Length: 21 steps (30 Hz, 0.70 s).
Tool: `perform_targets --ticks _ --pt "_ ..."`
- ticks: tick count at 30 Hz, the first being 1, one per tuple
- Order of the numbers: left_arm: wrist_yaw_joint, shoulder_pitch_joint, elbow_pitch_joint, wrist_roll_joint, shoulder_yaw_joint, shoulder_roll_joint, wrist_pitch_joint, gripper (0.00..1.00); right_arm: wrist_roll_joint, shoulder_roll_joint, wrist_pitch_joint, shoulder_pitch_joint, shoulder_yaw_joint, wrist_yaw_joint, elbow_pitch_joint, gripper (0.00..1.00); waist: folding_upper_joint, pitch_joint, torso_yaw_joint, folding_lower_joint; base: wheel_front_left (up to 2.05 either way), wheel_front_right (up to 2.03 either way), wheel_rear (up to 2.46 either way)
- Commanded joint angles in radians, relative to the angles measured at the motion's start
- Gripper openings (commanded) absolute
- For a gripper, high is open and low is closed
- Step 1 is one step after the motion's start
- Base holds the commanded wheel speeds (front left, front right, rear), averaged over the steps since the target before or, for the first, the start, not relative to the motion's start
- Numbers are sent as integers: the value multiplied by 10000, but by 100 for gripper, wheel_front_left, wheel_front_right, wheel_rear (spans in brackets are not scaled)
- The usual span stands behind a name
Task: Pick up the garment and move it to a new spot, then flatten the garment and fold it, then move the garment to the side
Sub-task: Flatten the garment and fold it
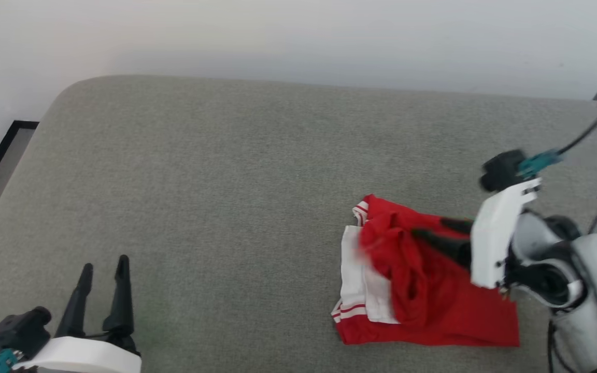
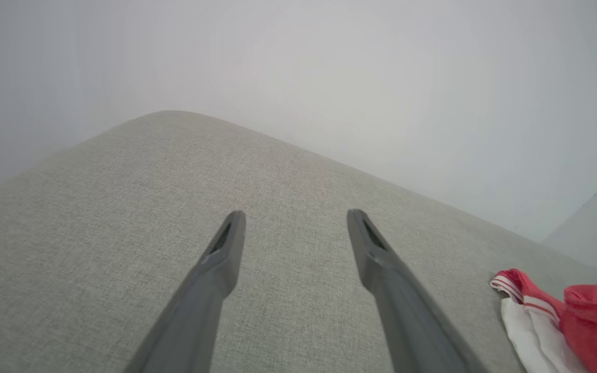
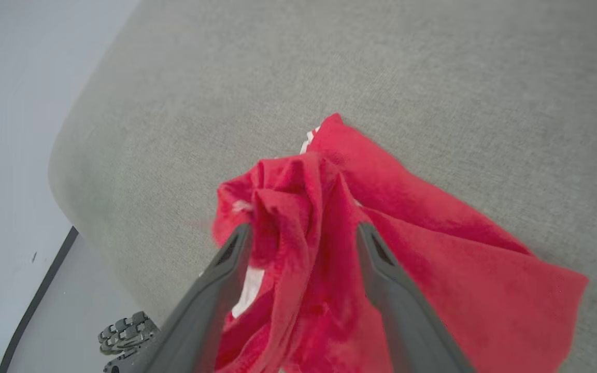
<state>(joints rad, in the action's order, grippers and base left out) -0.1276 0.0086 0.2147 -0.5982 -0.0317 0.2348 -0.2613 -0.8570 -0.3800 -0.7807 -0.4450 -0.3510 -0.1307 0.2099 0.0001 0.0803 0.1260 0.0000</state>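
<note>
While our right hand (image 1: 429,228) stands spread over it, the garment (image 1: 433,300) lies bunched at the right of the table (image 1: 226,181).
Its two dark fingers (image 3: 392,290) are wide apart, a raised red fold (image 3: 298,197) standing between them; we cannot tell whether either touches it. Around them the garment is loosely folded, white cloth (image 1: 353,269) and striped trim (image 1: 347,311) at its left edge. Well apart, at the table's near left, our left hand (image 1: 104,262) is spread too, above the grey cloth.
</note>
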Motion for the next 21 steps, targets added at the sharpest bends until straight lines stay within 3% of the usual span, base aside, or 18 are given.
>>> perform_targets --ticks 1,10,16,21 --pt "-19 131 -81 -25 96 49 -49 100 -35 -145 237 73 185 0 -246 100 -1 -54 -123 0 0 0 0" --pt "-20 431 -130 75 453 145 -49 100 273 -667 1791 872 984 0 -1293 100 -1 -289 -640 0 0 0 0" --pt "-20 660 -263 338 755 182 -49 100 1044 -1194 4510 1771 778 0 -1706 100 -1 -519 -1043 0 0 0 0" --pt "-21 894 -372 574 941 132 -49 100 1795 -1340 7023 2464 820 1 -1185 100 -1 -743 -1337 0 0 0 0"
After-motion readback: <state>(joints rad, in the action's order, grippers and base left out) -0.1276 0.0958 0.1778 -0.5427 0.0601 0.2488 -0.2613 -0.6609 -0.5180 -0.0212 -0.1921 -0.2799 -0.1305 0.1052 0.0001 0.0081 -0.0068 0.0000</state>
